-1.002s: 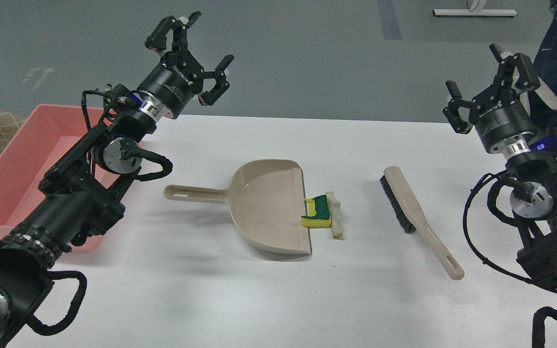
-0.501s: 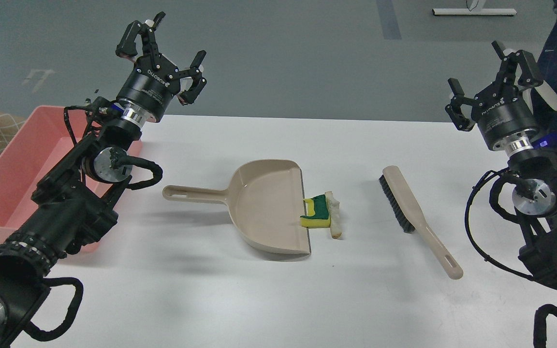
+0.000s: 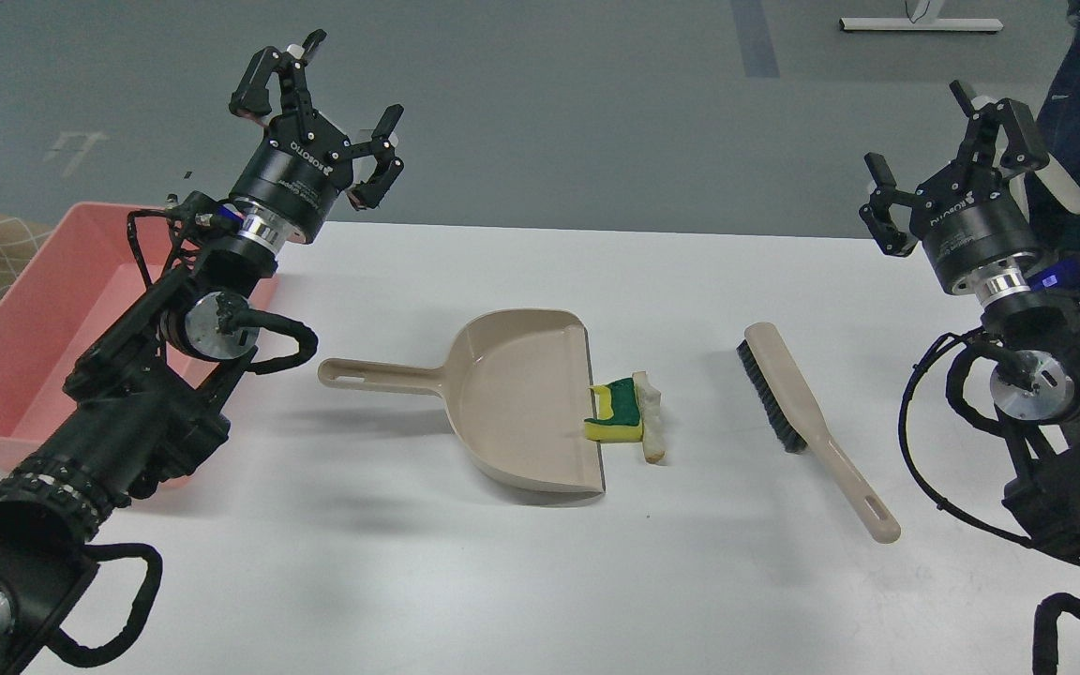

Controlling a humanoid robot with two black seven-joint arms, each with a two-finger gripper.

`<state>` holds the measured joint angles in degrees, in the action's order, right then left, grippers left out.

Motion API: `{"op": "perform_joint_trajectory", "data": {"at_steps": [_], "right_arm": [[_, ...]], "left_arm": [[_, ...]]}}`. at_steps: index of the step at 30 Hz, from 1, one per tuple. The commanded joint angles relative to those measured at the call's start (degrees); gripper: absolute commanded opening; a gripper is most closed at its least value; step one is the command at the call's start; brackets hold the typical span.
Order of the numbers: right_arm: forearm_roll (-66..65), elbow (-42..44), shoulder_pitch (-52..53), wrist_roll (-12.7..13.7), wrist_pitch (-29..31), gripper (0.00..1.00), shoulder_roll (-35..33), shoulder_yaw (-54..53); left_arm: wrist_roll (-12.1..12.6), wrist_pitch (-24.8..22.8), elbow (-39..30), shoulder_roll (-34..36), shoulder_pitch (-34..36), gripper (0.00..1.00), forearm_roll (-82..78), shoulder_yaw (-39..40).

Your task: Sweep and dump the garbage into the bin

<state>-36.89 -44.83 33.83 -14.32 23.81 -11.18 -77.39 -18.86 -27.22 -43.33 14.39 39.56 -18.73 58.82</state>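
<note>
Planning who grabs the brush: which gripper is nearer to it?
Right. The right gripper hangs open up and to the right of the brush; the left gripper, also open, hangs far off to its left, beyond the dustpan.

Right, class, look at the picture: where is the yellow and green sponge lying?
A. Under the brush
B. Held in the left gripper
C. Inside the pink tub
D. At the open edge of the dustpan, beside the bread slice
D. The sponge lies on the table at the open edge of the dustpan, with the bread slice touching its far side from the pan.
</note>
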Motion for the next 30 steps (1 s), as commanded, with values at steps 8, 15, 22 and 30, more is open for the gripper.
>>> {"op": "perform_joint_trajectory", "data": {"at_steps": [8, 15, 22, 30], "right_arm": [[-0.02, -0.87, -0.26, -0.01, 0.0, 1.0, 0.1, -0.04], [-0.2, -0.78, -0.34, -0.01, -0.26, 1.0, 0.37, 0.05], [-0.37, -0.78, -0.26, -0.01, -0.44, 1.0, 0.28, -0.04], [-0.55, -0.52, -0.08, -0.09, -0.52, 1.0, -1.3, 0.05]], "left_arm": [[1.01, 4.99, -5.89, -0.33, -0.89, 0.98, -3.85, -0.46], [2.95, 6.83, -5.98, -0.24, -1.77, 0.98, -4.12, -0.46], [2.86, 7.89, -5.98, -0.33, -1.95, 0.98, -4.03, -0.37], [2.69, 11.4, -11.6, 0.99, -2.47, 0.99, -4.12, -0.46]]}}
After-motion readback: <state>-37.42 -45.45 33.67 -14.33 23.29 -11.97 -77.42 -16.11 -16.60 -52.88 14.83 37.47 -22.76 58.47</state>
